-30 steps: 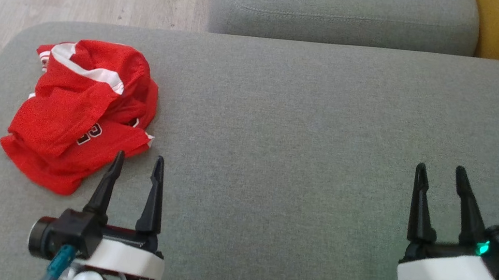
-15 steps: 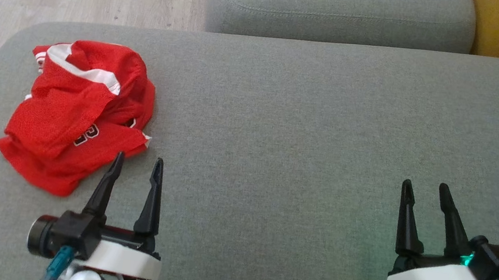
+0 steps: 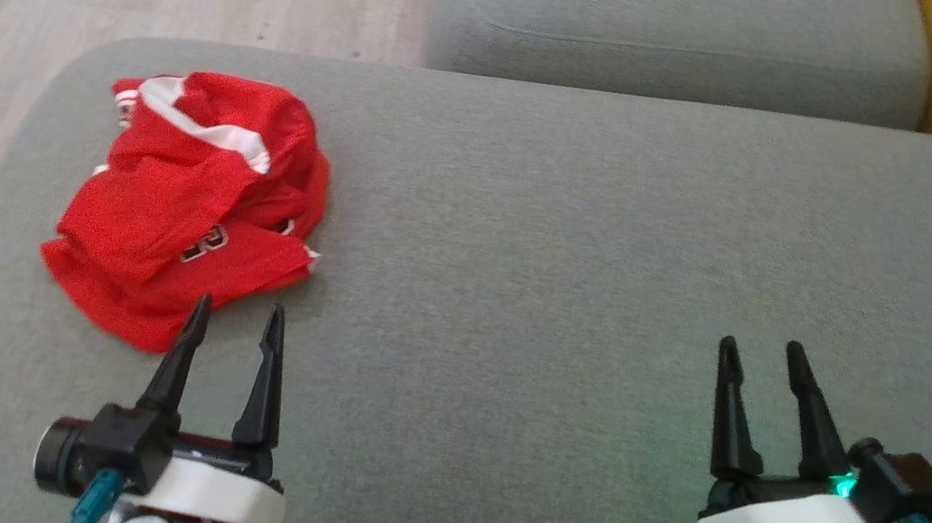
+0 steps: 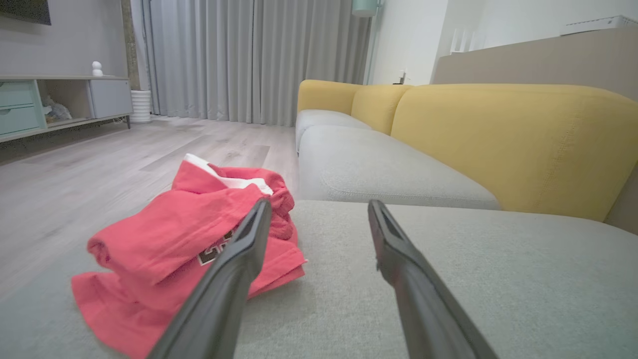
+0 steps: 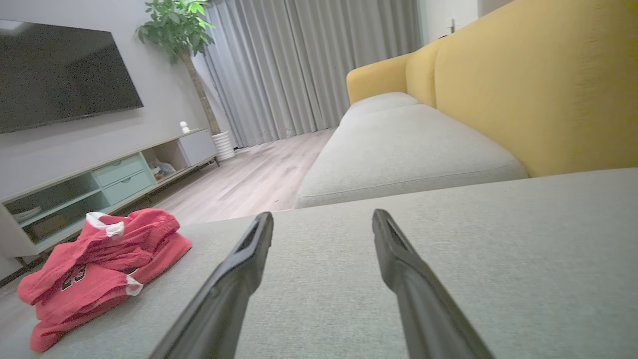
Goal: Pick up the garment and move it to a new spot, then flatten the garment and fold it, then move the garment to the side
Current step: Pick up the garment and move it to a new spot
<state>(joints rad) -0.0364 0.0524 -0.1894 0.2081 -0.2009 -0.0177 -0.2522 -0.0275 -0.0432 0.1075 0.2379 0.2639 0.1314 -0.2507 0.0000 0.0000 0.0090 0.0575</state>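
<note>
Well, left tool and right tool gape empty over the cushion, garment crumpled beside the left.

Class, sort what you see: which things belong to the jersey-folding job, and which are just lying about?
Job: jersey; left hand; right hand; grey seat under the jersey.
Lying about: yellow backrest; TV; plant; curtains; cabinet.

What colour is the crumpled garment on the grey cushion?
Red, with white trim and dark white-outlined lettering. The garment shows best in the head view.
</note>
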